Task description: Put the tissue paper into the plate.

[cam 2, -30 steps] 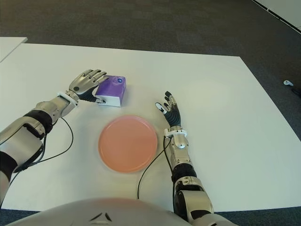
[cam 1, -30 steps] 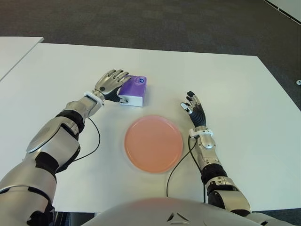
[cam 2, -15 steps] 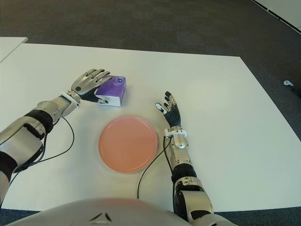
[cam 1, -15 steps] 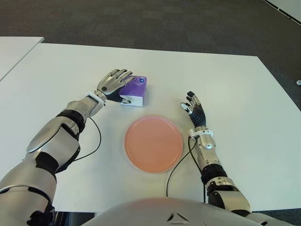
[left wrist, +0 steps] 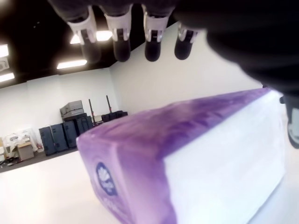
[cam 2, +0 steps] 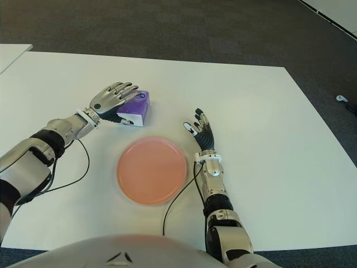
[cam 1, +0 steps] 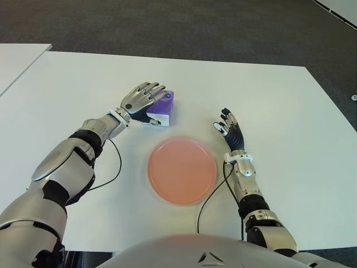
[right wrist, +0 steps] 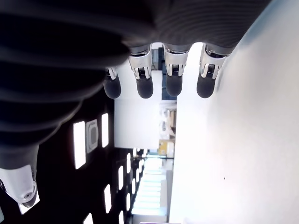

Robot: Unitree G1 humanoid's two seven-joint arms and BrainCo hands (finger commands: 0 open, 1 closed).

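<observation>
A purple and white tissue pack [cam 1: 165, 104] lies on the white table [cam 1: 268, 111], just beyond the round pink plate [cam 1: 182, 170]. My left hand [cam 1: 145, 96] is over the pack's left side with its fingers spread above it, open and not closed around it. In the left wrist view the pack [left wrist: 187, 154] fills the space under the straight fingertips [left wrist: 120, 44]. My right hand [cam 1: 228, 125] shows to the right of the plate, open, fingers extended and holding nothing.
Black cables [cam 1: 114, 162] run from both wrists across the table beside the plate. A second white table [cam 1: 17, 58] stands at the far left. Dark carpet [cam 1: 195, 28] lies beyond the far table edge.
My left hand has shifted to the right over the tissue pack and covers more of it, fingers lifted and spread. The pack, the plate and my right hand have stayed in place.
</observation>
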